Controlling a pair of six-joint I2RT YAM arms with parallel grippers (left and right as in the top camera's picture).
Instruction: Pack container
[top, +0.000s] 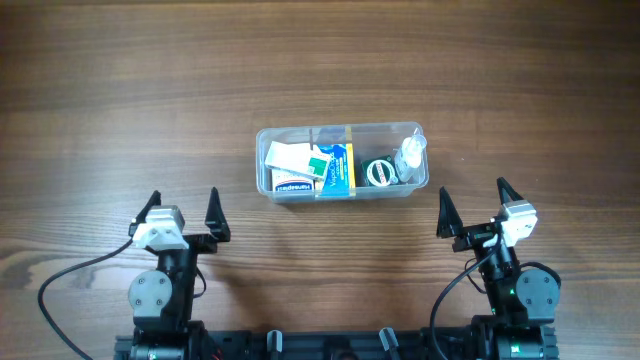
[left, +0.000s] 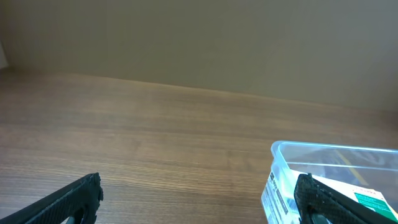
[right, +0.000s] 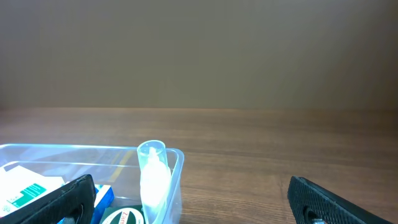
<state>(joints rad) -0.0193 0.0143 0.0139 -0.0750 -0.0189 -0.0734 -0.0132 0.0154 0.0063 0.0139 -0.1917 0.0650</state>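
The clear plastic container (top: 264, 141) sits mid-table, holding white and green boxes (top: 297, 158), a blue and yellow box (top: 339, 168), a square green box (top: 380, 172) and a small clear bottle (top: 409, 152) leaning in its right end. My left gripper (top: 184, 208) is open near the front left, short of the tub, nothing between its fingers. My right gripper (top: 474, 200) is open at the front right, also empty. In the left wrist view the container (left: 281, 149) shows at right. The right wrist view shows the container (right: 177, 158) and bottle (right: 154, 177) at left.
Bare wooden tabletop (top: 120, 90) surrounds the tub on all sides. Black cables (top: 70, 275) trail from the arm bases at the front edge. A plain wall (right: 199, 50) stands beyond the table.
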